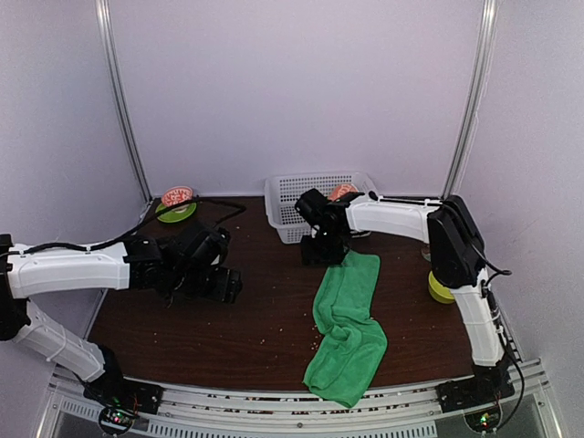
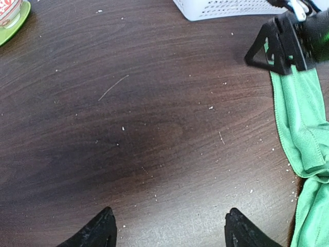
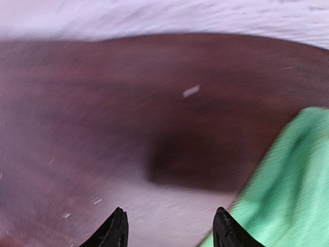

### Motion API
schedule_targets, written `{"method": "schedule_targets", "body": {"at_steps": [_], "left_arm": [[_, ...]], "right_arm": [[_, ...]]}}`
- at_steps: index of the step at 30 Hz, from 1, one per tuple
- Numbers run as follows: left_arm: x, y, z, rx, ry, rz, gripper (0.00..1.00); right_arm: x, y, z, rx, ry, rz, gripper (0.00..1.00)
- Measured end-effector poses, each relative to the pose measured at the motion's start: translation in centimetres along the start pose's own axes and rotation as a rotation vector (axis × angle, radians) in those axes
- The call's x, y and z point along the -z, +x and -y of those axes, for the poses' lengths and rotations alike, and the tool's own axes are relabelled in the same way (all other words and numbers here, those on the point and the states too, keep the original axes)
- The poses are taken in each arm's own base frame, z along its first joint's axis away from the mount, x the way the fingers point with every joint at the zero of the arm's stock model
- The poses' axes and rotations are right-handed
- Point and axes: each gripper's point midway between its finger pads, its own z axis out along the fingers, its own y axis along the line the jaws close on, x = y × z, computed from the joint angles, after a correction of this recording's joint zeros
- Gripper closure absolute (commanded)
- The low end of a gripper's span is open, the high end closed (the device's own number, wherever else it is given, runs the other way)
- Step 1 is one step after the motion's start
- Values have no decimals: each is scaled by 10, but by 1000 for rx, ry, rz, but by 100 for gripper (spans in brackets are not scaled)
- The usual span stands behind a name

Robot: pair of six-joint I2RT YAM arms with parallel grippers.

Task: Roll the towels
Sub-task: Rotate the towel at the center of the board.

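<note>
Dark wood table (image 1: 182, 338), crumbs over surface; green towel (image 1: 347, 319) lies unrolled, bunched lengthwise R of centre, far end by white basket (image 1: 290, 196), near end at front edge. R gripper (image 3: 169, 208) at its far end and L gripper (image 2: 170, 209) well left over bare wood: both jaws apart, nothing btwn. Orange patch inside basket, likely patterned cup (image 1: 343, 190), too small to confirm.

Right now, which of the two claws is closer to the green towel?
The right claw, at the green towel's far end near the white basket; the left claw hangs apart over the table.
</note>
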Motion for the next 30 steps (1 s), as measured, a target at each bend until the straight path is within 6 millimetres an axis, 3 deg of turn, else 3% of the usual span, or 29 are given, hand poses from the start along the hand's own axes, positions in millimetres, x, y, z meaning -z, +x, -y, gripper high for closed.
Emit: {"method": "schedule_targets", "body": {"at_steps": [3,6,8,10,13,17,19,22,27,28,30], "left_arm": [[1,3,-2,14,-1,-2,26],[3,4,-4,26,1,1,26],[6,3,-5,35,3,7,26],[9,3,-7,42,4,15,26],[12,3,-9,48,-1,20,26],[12,5,-11,52,-6,14,27],[10,6,-11,54,-8,9,27],[8,8,-11,58,-9,1,27],[5,19,-15,64,-17,-22,28],[4,21,-17,65,-19,-26,27],[5,25,-19,71,-19,-29,27]], "right_arm": [[2,25,-33,83,-34,-28,44],[1,59,-51,145,-35,-81,43],[2,73,-55,171,-27,-93,42],[6,83,-47,177,-8,-91,42],[33,80,-25,159,22,-38,42],[81,47,-11,112,33,109,39],[89,34,-4,87,43,151,38],[71,35,18,47,91,135,37],[22,62,58,0,196,19,38],[12,68,61,-14,203,-2,39],[12,68,57,-28,186,0,39]]}}
